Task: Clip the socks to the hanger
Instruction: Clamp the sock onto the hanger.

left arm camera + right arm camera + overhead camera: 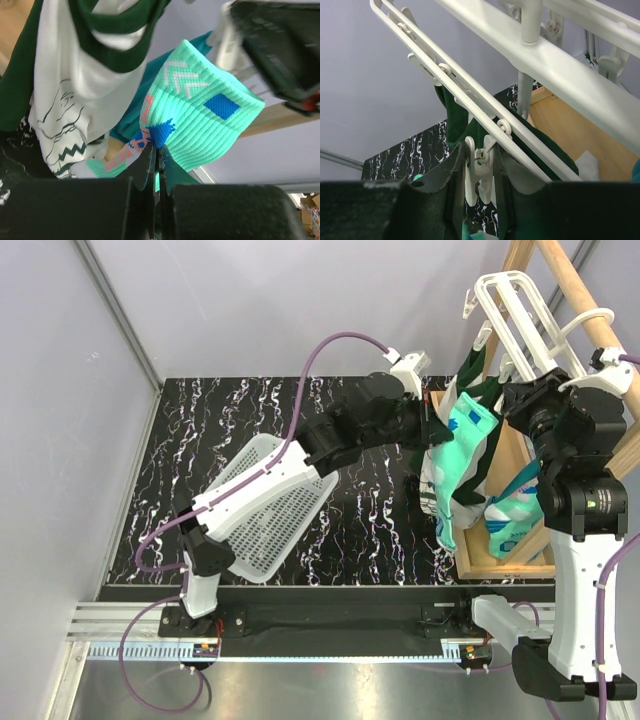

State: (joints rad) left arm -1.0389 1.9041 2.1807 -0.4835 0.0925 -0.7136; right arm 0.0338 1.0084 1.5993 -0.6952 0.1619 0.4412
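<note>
The white hanger [517, 312] hangs from the wooden rack at the far right. Its bars fill the right wrist view [555, 60]. My left gripper [436, 430] is shut on a mint-green sock [470, 440] with blue patches and holds it up beside the hanger. In the left wrist view the jaws [157, 152] pinch the sock [200, 120] at its edge. My right gripper [515, 392] is up at the hanger. Its fingers [477, 157] are closed on both sides of a dangling white clip [481, 175].
A white and dark green sock [75, 85] and a mint and blue sock [510, 515] hang from the hanger. The wooden rack [575, 290] and its base frame [500, 565] stand at the right. A white mesh basket [265, 505] lies under the left arm.
</note>
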